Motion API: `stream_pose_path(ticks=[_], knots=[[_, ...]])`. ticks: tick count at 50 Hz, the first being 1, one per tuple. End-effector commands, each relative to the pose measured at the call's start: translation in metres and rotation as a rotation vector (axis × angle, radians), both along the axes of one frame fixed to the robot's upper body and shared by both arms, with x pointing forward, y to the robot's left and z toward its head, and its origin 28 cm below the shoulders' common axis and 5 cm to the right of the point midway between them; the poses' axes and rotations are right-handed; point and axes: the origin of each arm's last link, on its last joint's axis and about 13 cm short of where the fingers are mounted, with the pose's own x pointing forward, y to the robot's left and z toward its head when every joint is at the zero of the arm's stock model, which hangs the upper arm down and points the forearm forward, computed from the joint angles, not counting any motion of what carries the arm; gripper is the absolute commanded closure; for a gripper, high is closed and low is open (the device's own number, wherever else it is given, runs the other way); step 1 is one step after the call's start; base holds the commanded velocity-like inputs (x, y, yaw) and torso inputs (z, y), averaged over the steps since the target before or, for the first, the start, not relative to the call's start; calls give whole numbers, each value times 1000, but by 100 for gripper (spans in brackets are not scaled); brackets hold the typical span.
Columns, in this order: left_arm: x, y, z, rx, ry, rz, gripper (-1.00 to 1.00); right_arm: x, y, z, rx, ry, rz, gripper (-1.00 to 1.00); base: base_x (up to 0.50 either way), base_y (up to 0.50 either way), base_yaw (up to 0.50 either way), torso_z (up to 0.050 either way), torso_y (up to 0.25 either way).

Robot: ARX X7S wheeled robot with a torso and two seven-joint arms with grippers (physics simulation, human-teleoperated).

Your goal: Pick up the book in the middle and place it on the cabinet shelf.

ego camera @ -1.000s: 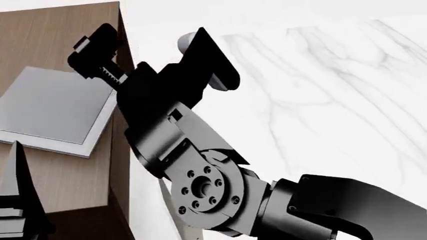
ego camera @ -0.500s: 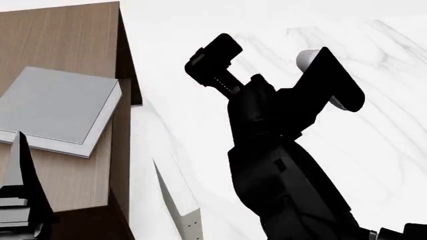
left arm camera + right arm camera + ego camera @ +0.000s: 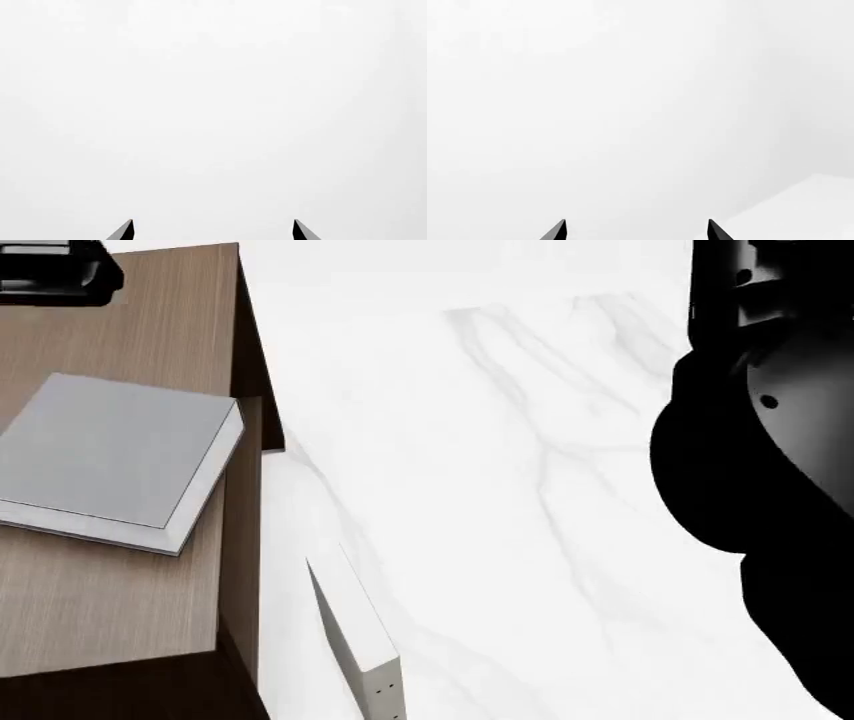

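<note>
The grey book (image 3: 114,450) with white page edges lies flat on the wood-grain cabinet shelf (image 3: 120,590) at the left of the head view, its right corner at the shelf's right edge. Nothing touches it. My left gripper (image 3: 213,230) is open and empty, its two fingertips wide apart against blank white. My right gripper (image 3: 636,230) is likewise open and empty. In the head view only a black part of the left arm (image 3: 54,270) shows over the shelf's far corner, and the right arm's bulk (image 3: 761,440) fills the right edge.
A whitish box-like book (image 3: 358,640) with tiny dots on its edge stands on the white marble table (image 3: 534,490) just right of the cabinet's dark side wall (image 3: 240,570).
The right arm has swung away from the cabinet to the far right and its gripper has left the head view. The left arm moved from bottom left to top left. The book stayed put.
</note>
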Motion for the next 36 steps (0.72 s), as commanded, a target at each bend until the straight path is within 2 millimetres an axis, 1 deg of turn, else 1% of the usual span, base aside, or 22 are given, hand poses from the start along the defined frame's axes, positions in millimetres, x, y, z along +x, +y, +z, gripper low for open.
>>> stream_pose_path(ticks=[1,5,8,12,23,36], knots=[[16,-2,62,22,-89,-1,-100,-9,-12,44,-80,-119,-93,-100,0,0,0,0,0],[17,-2,69,32,-99,5,-100,-11,-12,55,-83,-139,-90,-100,0,0,0,0,0],[19,-2,73,34,-104,9,-100,-11,-12,58,-87,-144,-92,-100,0,0,0,0,0],[18,-2,77,33,-111,6,-100,-12,-12,55,-91,-143,-87,-100,0,0,0,0,0],[20,-1,80,36,-111,14,-100,-16,-13,51,-88,-137,-78,-100,0,0,0,0,0],[26,-3,75,29,-99,0,-100,-11,-14,43,-84,-118,-69,-100,0,0,0,0,0]])
